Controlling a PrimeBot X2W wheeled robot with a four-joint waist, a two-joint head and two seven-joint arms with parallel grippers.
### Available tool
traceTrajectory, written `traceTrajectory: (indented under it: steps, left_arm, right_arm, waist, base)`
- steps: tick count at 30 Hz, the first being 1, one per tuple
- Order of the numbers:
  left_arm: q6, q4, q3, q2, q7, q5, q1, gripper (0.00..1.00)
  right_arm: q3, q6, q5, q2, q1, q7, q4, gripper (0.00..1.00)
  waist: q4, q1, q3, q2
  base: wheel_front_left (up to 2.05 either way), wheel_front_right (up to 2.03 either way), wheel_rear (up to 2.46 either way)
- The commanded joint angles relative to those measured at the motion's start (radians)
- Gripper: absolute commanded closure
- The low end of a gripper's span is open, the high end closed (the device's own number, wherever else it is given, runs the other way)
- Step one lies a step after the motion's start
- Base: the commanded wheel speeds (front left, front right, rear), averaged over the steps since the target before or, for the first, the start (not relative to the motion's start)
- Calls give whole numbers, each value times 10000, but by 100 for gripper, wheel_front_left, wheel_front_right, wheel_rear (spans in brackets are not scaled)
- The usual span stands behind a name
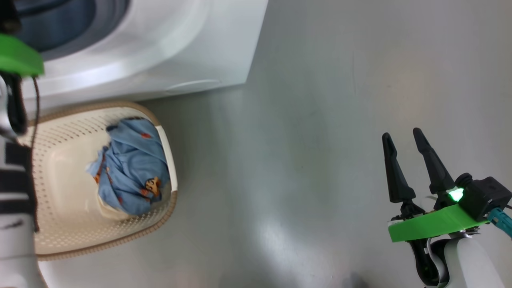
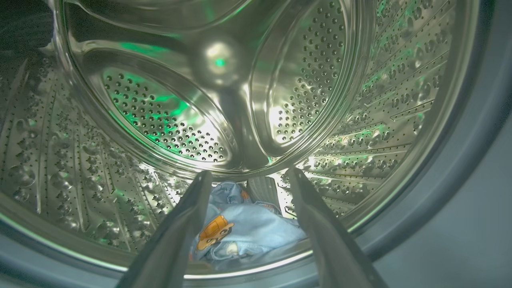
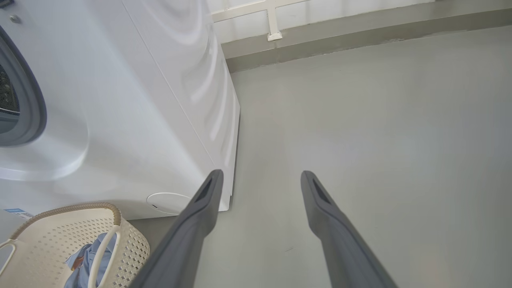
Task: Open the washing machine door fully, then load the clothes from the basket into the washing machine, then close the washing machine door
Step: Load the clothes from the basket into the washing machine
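My left gripper [image 2: 250,173] reaches into the washing machine's perforated steel drum [image 2: 160,120], fingers open and empty. A light blue garment [image 2: 244,232] with an orange patch lies on the drum bottom just beyond the fingertips. More light blue clothes [image 1: 132,168] sit heaped in the right half of the cream basket [image 1: 60,132], which stands on the floor against the white washing machine [image 1: 180,52]. My right gripper [image 1: 401,134] hovers open over bare floor far right of the basket, also seen as the right gripper [image 3: 262,173]. The washing machine door is out of view.
My left forearm [image 1: 16,200] runs up the left edge of the head view over the basket's side. The grey-blue gasket [image 2: 460,160] rings the drum mouth. A small round white flap [image 3: 168,202] sits low on the machine front. Grey floor [image 1: 320,160] stretches right.
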Motion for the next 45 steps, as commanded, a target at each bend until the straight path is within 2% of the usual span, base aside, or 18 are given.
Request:
traceTrajectory:
  steps: [1, 15, 23, 35, 45]
  left_arm:
    - [-16, -360, 312, 376, -51, -126, 483, 0]
    - [-54, -1643, 784, 16, -51, -200, 2580, 0]
    - [-125, -2814, 907, -382, -51, -205, 4113, 0]
    - [16, -4440, 1473, -862, -51, -433, 6613, 0]
    - [123, -5484, 1537, -1235, -51, -305, 8622, 0]
  right_arm:
    - [268, 16, -48, -55, 290, -118, -157, 0]
    - [407, 16, -251, -36, 581, -118, -115, 0]
    - [397, 16, -261, -6, 768, -118, -40, 0]
    - [385, 16, -353, 9, 1320, -118, 35, 0]
    - [453, 16, -478, 38, 1790, -118, 103, 0]
  waist:
    - [154, 0, -517, 0]
    - [356, 0, -1794, 0]
    - [480, 0, -2661, 0]
    - [390, 0, -3947, 0]
    - [325, 0, -4757, 0]
  base:
    - [0, 0, 0]
    - [0, 0, 0]
    - [0, 0, 0]
    - [0, 0, 0]
    - [0, 0, 0]
